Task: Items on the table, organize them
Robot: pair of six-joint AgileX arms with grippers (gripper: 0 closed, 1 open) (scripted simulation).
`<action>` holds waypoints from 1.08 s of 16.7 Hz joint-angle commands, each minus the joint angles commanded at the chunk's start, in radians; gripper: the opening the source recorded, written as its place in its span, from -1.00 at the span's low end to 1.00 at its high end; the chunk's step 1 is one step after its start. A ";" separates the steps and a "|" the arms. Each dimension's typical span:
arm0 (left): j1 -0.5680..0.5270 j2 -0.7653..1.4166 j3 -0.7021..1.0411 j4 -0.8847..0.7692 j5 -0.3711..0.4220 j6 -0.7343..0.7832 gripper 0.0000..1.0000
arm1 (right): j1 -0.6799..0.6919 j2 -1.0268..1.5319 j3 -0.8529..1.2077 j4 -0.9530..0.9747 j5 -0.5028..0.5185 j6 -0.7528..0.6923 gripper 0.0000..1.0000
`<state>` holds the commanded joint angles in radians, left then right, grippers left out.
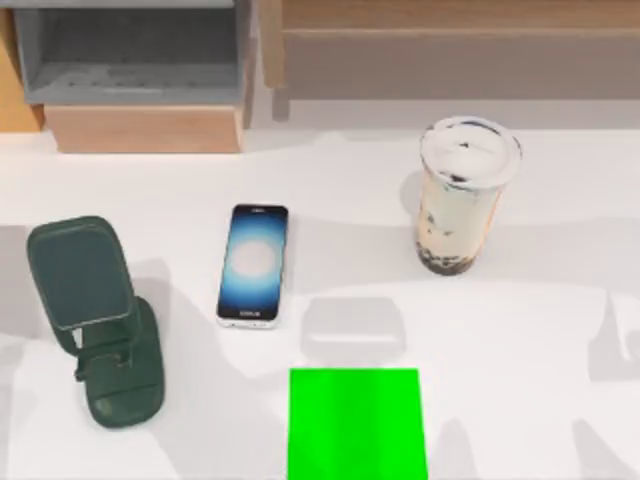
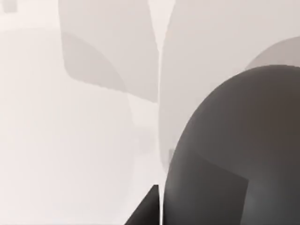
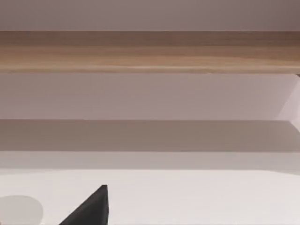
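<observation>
On the white table [image 1: 520, 330] a slim smartphone [image 1: 253, 264] lies flat left of centre, its blue-white screen glowing upward. A clear lidded milk-tea cup [image 1: 460, 200] with dark pearls stands upright at the right rear. In the left wrist view a dark corner of my left gripper [image 2: 147, 211] sits at the picture's edge beside a large dark grey rounded body [image 2: 234, 154]; what that body is I cannot tell. A dark corner of my right gripper [image 3: 91, 208] hangs over the bare table [image 3: 197, 197], facing a wooden shelf [image 3: 150, 51].
A dark green phone stand [image 1: 95, 320] stands at the left. A bright green rectangle [image 1: 356, 424] lies at the front centre, with a pale grey rounded patch [image 1: 352, 330] just behind it. A grey-and-wood drawer unit [image 1: 140, 70] and a wooden shelf [image 1: 460, 45] line the back.
</observation>
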<state>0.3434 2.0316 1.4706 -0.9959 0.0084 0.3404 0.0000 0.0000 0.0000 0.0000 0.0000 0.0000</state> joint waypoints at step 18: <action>-0.162 -0.169 0.180 -0.152 0.029 0.276 -1.00 | 0.000 0.000 0.000 0.000 0.000 0.000 1.00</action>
<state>0.1812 1.8625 1.6510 -1.1478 0.0370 0.6166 0.0000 0.0000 0.0000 0.0000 0.0000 0.0000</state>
